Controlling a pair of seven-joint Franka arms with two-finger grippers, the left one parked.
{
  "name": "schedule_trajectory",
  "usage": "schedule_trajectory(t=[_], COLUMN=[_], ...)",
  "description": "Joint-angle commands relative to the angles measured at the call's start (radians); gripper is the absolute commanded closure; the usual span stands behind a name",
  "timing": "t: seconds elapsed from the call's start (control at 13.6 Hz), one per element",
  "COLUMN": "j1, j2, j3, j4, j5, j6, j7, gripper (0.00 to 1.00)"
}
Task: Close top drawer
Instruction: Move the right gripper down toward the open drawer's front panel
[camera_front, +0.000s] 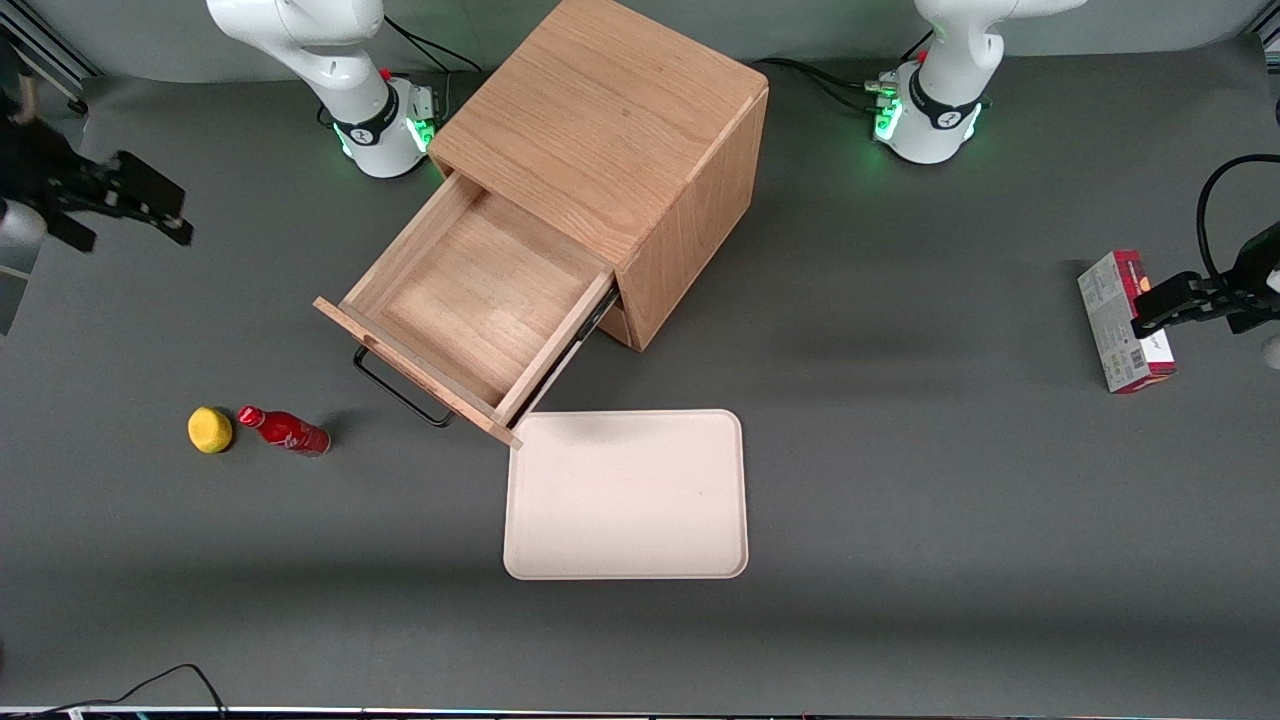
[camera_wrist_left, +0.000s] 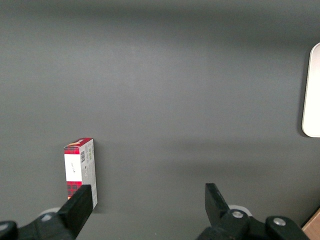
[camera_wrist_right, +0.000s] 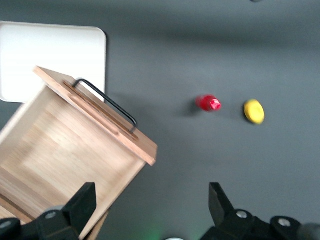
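Drawer: your top drawer (camera_front: 470, 300) stands pulled far out of the cabinet (camera_front: 610, 150); your gripper (camera_wrist_right: 150, 207) hangs high off to one side of it with fingers spread wide, holding nothing

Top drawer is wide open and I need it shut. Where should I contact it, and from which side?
Go for the drawer front panel at its black handle, coming from in front of it. The drawer sticks far out of the cabinet, front facing the bottle. The open gripper hangs high, toward the working arm's end.
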Motion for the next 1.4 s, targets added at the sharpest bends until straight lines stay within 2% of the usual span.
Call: schedule_trajectory(t=[0.0,0.29,0.51,0.81,0.96,1.03,1.25,1.32], j1=[0.044,0.052,0.046,0.039,0.036,0.032,-0.002,-0.005], j2=[0.151,0.157,0.16,0.163,0.171,0.182,0.182,0.182], j3=[0.016,0.047,0.077,0.074,0.071,0.07,0.059,0.058], j4=[0.201,0.199,0.198,0.199,0.199,0.199,0.196,0.198], j5=[-0.053,-0.051,-0.05,-0.048,-0.041,-0.015,0.137,0.148], j6=[-0.059,-0.056,-0.07,-0.076,-0.094,-0.103,-0.14,-0.143], j7=[0.014,0.014,-0.05,-0.501,-0.634,-0.676,-0.689,-0.69], gripper=[0.0,0.0,0.0,0.0,0.0,0.0,0.0,0.0])
